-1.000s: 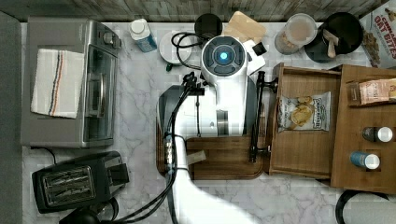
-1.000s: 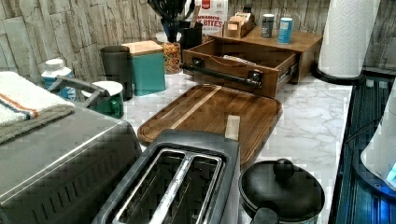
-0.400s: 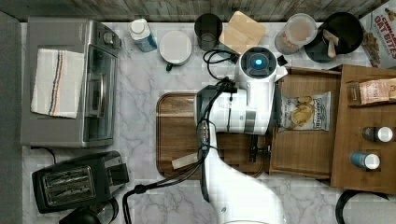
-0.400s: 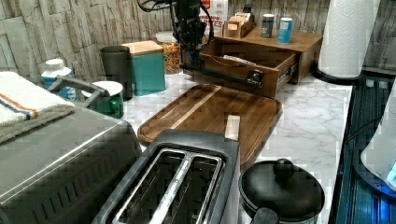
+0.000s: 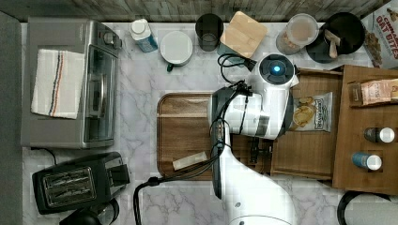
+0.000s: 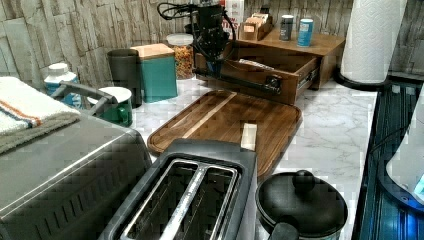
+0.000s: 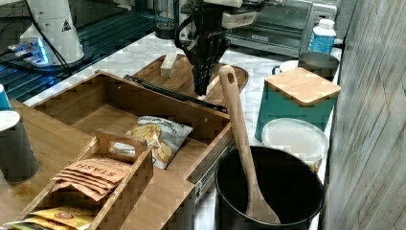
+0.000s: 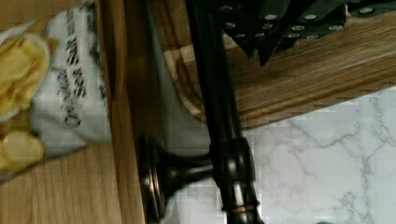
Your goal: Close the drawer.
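The drawer (image 5: 305,154) stands pulled out from the cabinet toward the top view's left, and a chip bag (image 5: 312,111) lies inside it. A dark metal handle bar (image 8: 219,116) runs along its front panel (image 6: 250,80). My gripper (image 7: 202,88) points down just outside the drawer front (image 7: 143,98), beside the handle bar (image 7: 177,96) and over the wooden tray's edge. Its fingers (image 8: 254,42) are pressed together, shut on nothing. In the left view the gripper (image 6: 216,70) hangs near the far end of the handle (image 6: 240,84).
A darker wooden tray (image 5: 183,136) with a small block (image 5: 189,161) lies against the drawer front. A teal canister (image 7: 294,103) and a black pot with a wooden spoon (image 7: 268,191) stand beside the drawer. Bottles (image 5: 371,161) and a tea box (image 7: 100,177) sit on the cabinet top.
The arm has swung to the top view's right, from over the tray to the drawer front. The gripper has come down next to the handle. The drawer has not moved.
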`<state>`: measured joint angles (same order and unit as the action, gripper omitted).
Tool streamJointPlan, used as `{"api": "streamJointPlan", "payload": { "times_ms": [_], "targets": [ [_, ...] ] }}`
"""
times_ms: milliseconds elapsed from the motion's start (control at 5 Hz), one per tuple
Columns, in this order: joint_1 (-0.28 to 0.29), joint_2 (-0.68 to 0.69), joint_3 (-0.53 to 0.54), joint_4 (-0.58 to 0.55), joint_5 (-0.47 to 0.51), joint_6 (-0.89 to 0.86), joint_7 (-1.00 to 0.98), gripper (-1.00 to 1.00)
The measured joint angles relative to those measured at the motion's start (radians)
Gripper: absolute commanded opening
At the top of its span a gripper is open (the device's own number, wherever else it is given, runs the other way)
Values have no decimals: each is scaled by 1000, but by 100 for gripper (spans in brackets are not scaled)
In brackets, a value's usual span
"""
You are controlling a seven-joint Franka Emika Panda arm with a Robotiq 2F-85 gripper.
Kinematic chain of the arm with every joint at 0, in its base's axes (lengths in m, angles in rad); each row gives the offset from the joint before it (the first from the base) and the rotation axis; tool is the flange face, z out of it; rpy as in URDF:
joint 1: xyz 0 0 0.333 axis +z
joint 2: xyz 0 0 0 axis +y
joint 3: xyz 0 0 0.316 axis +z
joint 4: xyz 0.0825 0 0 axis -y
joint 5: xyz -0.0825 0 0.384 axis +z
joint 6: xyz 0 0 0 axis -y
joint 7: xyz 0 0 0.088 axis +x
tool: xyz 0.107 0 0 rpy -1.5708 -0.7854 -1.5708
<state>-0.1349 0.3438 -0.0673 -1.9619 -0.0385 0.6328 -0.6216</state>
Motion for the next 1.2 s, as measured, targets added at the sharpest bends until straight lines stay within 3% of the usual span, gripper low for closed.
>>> {"api": "streamJointPlan", "payload": {
  "times_ms": [400, 600, 1200],
  "targets": [
    [15, -4, 14, -69, 4, 162, 34, -100],
    [26, -4, 14, -91, 3, 163, 23, -100],
    [-9, -8, 9, -149, -83, 224, -92, -100]
  ]
}}
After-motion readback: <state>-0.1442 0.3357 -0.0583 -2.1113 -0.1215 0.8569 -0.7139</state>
